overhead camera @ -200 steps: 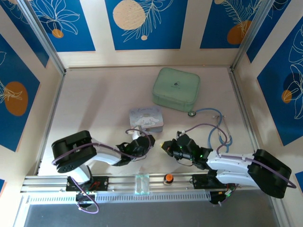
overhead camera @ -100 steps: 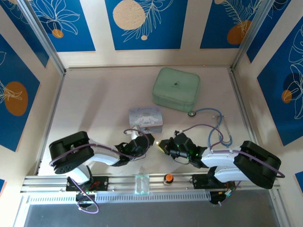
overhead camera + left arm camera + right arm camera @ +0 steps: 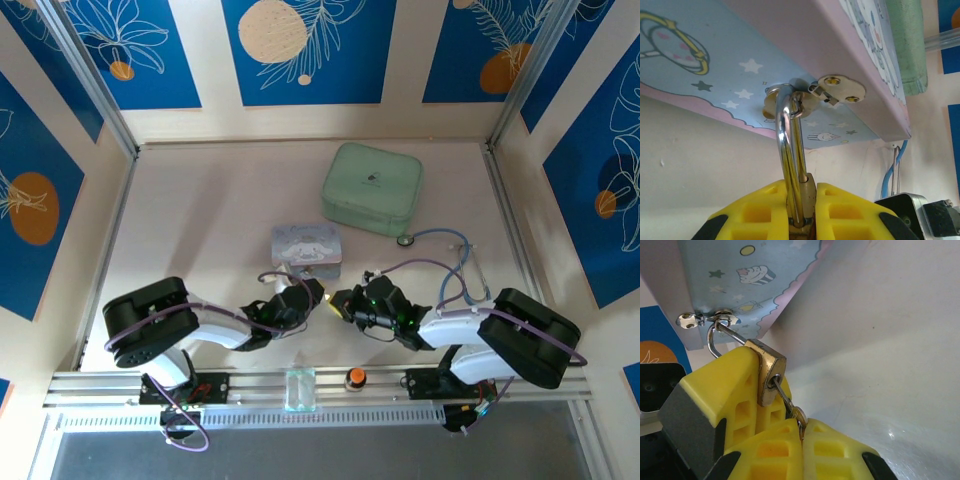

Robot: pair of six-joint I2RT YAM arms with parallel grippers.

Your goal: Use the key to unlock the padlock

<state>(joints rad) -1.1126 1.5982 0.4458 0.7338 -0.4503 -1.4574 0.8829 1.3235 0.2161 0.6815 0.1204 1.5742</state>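
Key in the lock, turn yet to come

Table carries the pale-blue tin, and the padlock hangs from its hasp. The left hand is clamped on the padlock's brass body, with the shackle rising from between its fingers. The right hand is pinched on the key, whose blade sits in the keyhole. The shackle looks seated, so the turn and release seem left to do. The tin shows stars and a cupcake but no legible words. The logo on the green case is too small to read.

I see a pale wood-grain tabletop boxed in by cream walls carrying blue leaf-print panels.
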